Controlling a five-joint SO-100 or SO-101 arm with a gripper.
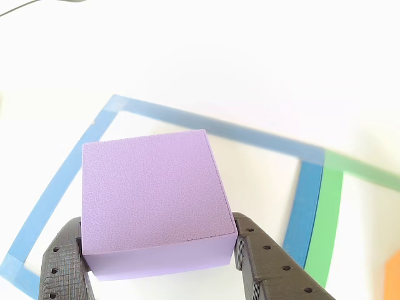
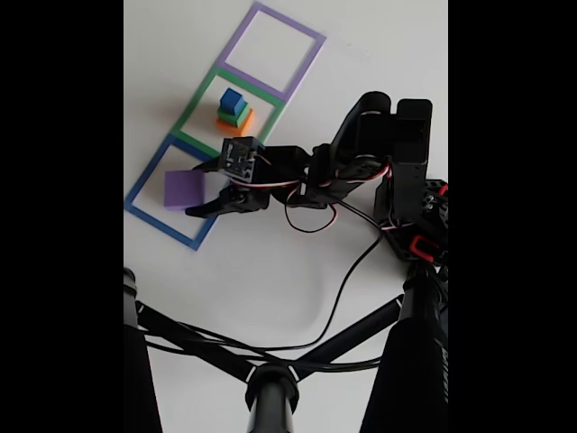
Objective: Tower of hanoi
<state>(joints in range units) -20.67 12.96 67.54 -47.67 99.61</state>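
Observation:
A purple block lies inside the blue tape square. My gripper has a dark finger pressed against each of its near sides, so it is shut on the block. In the fixed view the purple block sits in the blue square, with the gripper reaching in from the right. I cannot tell whether the block rests on the table or is lifted. In the green tape square stands a stack: an orange-yellow block at the bottom, a green one, and a small blue cube on top.
A purple tape square lies beyond the green one. The arm's base stands at the right, and a black cable runs down from it. Black stand legs cross the bottom of the fixed view. Green tape borders the blue square.

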